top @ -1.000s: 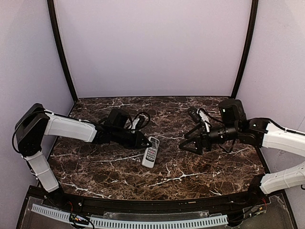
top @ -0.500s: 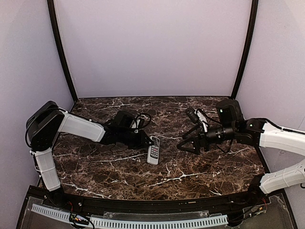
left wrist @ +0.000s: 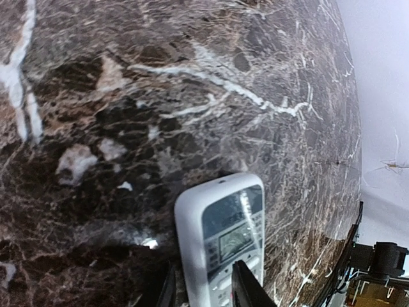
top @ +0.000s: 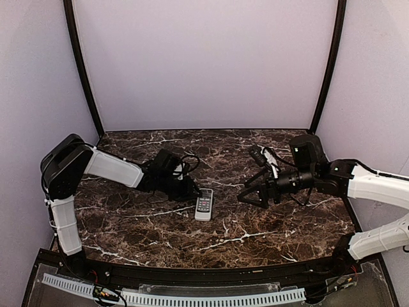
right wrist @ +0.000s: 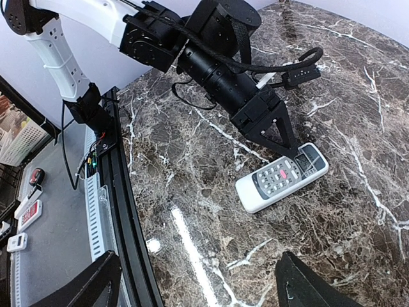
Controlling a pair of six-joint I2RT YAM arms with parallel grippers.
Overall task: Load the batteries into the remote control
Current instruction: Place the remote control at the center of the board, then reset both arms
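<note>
The white remote control (top: 204, 204) lies face up on the marble table, its dark display end towards the back; it also shows in the left wrist view (left wrist: 223, 233) and the right wrist view (right wrist: 281, 177). My left gripper (top: 193, 192) is low at the display end, jaws a narrow gap apart (left wrist: 203, 291). One finger (left wrist: 246, 288) rests over the remote's face and the other is beside its edge. In the right wrist view the left gripper's tip (right wrist: 297, 152) touches the remote. My right gripper (top: 246, 192) is wide open and empty, to the right of the remote (right wrist: 198, 288). No batteries are in view.
Black cables (top: 186, 160) loop behind the left wrist. A black rail (right wrist: 121, 192) runs along the table's near edge. Beyond it, off the table, are a white basket (right wrist: 19, 137) and small handsets (right wrist: 25, 211). Purple walls close the back and sides.
My left gripper has reached further right and lower with the remote. The remote has turned and been set down on the table. My right gripper has drifted a little left.
</note>
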